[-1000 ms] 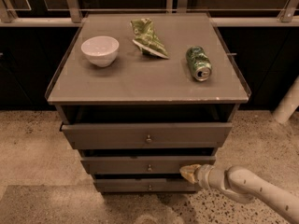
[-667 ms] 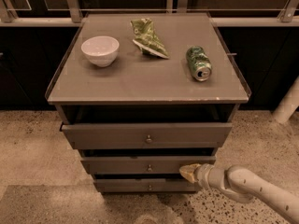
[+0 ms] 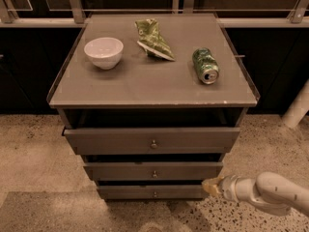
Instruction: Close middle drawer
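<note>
The grey-brown cabinet point(image 3: 154, 88) has three drawers, each with a small round centre knob. The middle drawer point(image 3: 120, 171) sticks out a little less than the top drawer point(image 3: 111, 140) and a little more than the lowest drawer point(image 3: 125, 192). My gripper point(image 3: 210, 186) is at the lower right on a white arm point(image 3: 270, 193). Its yellowish tip is by the right end of the drawer fronts, just below the middle drawer's lower right corner and level with the lowest drawer's front.
On the cabinet top lie a white bowl point(image 3: 104, 52), a crumpled green bag point(image 3: 153, 38) and a green can point(image 3: 205, 65) on its side. Speckled floor point(image 3: 34, 158) lies around. A white post point(image 3: 297, 108) stands at right, pale rails behind.
My gripper has moved a little to the right and down, away from the middle drawer's right front. The drawers and the things on top look unmoved.
</note>
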